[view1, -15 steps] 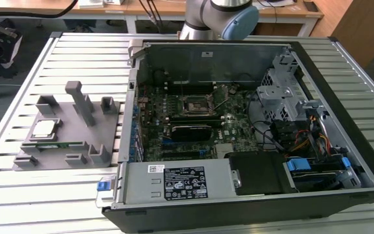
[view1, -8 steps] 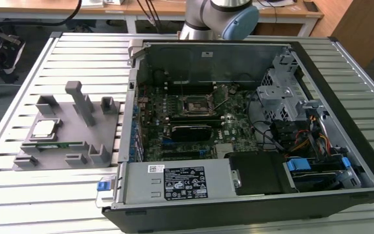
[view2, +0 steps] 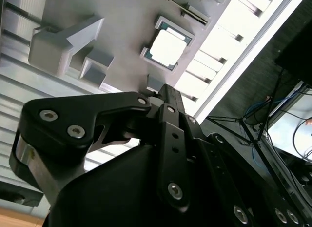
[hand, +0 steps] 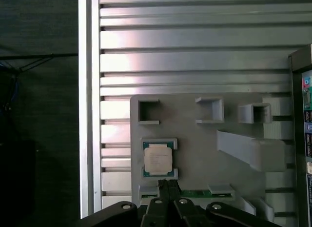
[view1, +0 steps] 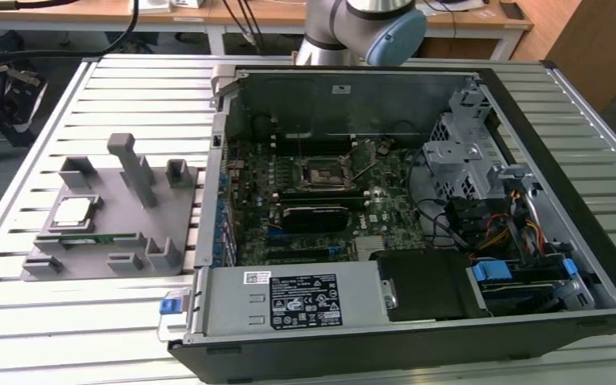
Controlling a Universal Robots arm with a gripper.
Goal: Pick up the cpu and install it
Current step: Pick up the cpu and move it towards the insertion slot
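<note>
End effector: clenched, empty | cpu: below, clear of its tips (untouched), lying on grey fixture

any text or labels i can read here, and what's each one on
No text can be read.
On the power supply, black label: print too small.
The white sticker beside it: too small.
On the cpu lid: faint marks, blurred.

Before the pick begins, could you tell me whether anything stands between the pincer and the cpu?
Nothing visible does: in both wrist views the pincer hangs over the grey fixture, the cpu lying uncovered.
</note>
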